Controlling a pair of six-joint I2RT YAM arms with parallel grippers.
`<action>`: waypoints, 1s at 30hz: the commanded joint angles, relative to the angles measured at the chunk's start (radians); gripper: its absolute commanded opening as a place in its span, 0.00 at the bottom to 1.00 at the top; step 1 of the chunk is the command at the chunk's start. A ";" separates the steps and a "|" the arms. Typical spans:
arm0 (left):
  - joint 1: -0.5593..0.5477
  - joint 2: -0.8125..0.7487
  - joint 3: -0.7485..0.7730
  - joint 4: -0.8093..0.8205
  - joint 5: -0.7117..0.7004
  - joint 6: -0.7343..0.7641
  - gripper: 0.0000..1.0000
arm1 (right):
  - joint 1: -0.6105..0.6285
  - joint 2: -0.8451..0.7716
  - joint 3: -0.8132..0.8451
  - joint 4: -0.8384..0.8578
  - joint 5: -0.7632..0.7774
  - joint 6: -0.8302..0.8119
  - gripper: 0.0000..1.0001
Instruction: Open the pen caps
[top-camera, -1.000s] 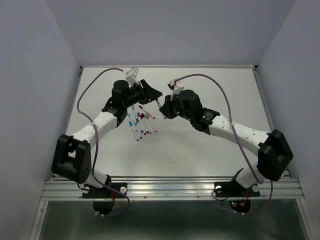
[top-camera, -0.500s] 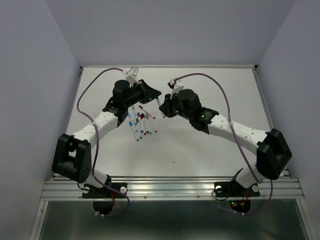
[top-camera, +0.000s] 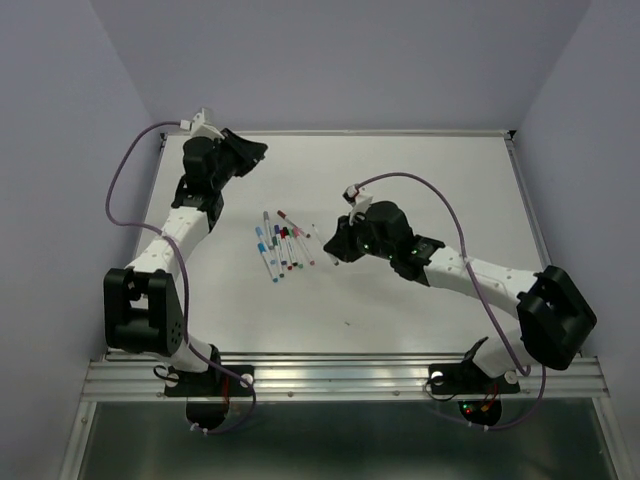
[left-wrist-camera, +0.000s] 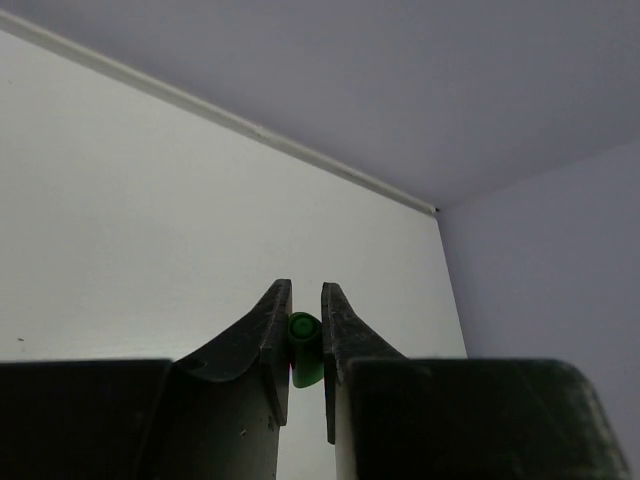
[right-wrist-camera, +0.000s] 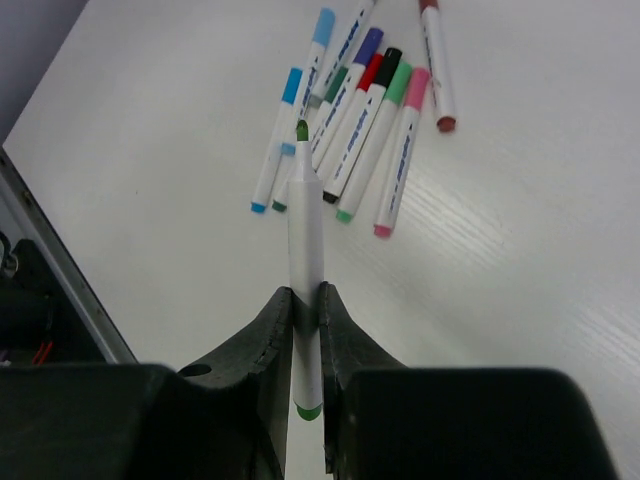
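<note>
Pinching an uncapped green-tipped pen (right-wrist-camera: 305, 225) between the right fingers (right-wrist-camera: 265, 338), just right of the capped pens (right-wrist-camera: 362, 105) lying bunched on the desk (top-camera: 430, 180), its tip pointing toward them. Farther out, squeezing the green cap (left-wrist-camera: 304, 347) between the left fingers (left-wrist-camera: 262, 335), hovering well beyond the capped pens, toward the far left corner.

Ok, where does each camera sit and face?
Top external: above and behind, looking down on the table; left arm, right arm show.
Left wrist: on its arm, facing the far wall; left end effector pinches a green cap.
Right wrist: on its arm, looking down at pens; right end effector grips an uncapped pen.
Top and right wrist share the pens.
</note>
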 joint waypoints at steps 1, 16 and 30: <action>0.034 -0.037 0.066 0.036 -0.111 0.043 0.00 | 0.004 -0.062 -0.028 0.009 -0.078 0.021 0.01; 0.082 0.250 0.385 -0.578 -0.309 0.281 0.00 | -0.277 0.078 0.128 -0.363 0.430 0.081 0.01; 0.115 0.541 0.619 -0.810 -0.500 0.390 0.00 | -0.516 0.255 0.143 -0.429 0.580 0.012 0.01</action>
